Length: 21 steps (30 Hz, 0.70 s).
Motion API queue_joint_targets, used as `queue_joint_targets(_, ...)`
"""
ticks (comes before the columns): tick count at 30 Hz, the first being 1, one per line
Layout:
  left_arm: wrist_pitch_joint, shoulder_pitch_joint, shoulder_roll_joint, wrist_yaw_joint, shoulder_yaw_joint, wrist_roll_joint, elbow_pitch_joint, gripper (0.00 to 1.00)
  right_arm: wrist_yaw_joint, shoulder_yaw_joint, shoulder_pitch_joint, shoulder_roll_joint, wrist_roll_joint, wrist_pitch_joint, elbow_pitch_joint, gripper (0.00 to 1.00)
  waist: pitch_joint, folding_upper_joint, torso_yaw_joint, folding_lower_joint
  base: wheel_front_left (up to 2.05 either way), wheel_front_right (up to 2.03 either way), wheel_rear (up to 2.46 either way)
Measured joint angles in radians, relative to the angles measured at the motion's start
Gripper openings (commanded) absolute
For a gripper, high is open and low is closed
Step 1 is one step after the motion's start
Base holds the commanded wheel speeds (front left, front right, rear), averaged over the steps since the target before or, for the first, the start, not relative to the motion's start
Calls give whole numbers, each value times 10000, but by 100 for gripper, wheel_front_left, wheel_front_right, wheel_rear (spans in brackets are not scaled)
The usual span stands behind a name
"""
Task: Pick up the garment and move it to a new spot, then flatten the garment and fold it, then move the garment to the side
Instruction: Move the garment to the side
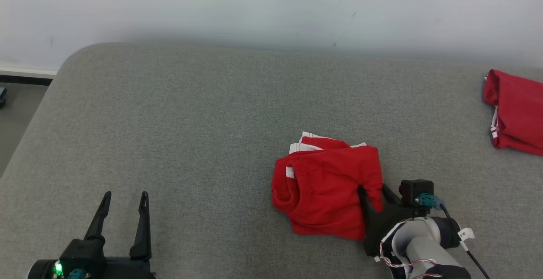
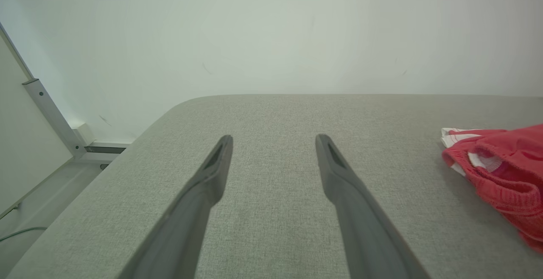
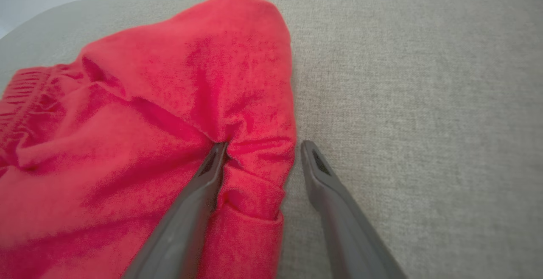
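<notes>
A crumpled red garment of soft knit cloth [image 1: 326, 185], with a gathered elastic waistband and white striped trim at its far edge, is seen lying bunched in loose folds on a grey surface [image 1: 191, 122] covered in a coarse woven fabric and rounded at its far left corner. The garment is placed right of the middle of the surface, towards the near edge. The right claw [image 1: 375, 191] is set at the garment's right border with its two long dark tapered fingers spread wide and released. In the right wrist view, the tip of one finger is met by a deep crease in the cloth, and the other finger is laid over bare grey weave just beside the hem. A rumpled fold of the border is caught loosely between them and nothing is pinched. The left claw [image 1: 126, 195] is likewise held released, its fingers parted over bare surface at the near left, well apart from the garment. A second red cloth with a white stripe [image 1: 515, 109] is found folded at the far right edge. A plain pale wall [image 1: 254, 7] is seen behind the surface.
</notes>
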Motion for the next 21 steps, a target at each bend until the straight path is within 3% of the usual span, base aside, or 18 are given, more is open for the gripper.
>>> queue_joint_targets(1, -27, -4, 2, 0, 17, -10, 36, 100, 0, 84, -66, 10, 148, -73, 113, 12, 32, -1, 18, 0, 0, 0, 0)
queue_joint_targets(2, -38, -4, 0, 0, 54, -33, 102, 100, 0, 332, -148, 25, 303, -186, 267, 0, 47, 0, 1, 1, 0, 0, 0)
queue_joint_targets(9, -111, 81, -84, 15, 19, -77, 42, 100, 0, 1197, -816, -265, 577, -445, 456, 0, -36, 0, -334, 0, 0, 0, 0)
queue_joint_targets(21, -159, -291, 194, 82, 309, -38, -562, 100, 0, 3315, -3384, -2560, 1057, 242, -280, 0, 845, 1, -1074, 1, 0, 0, 0)
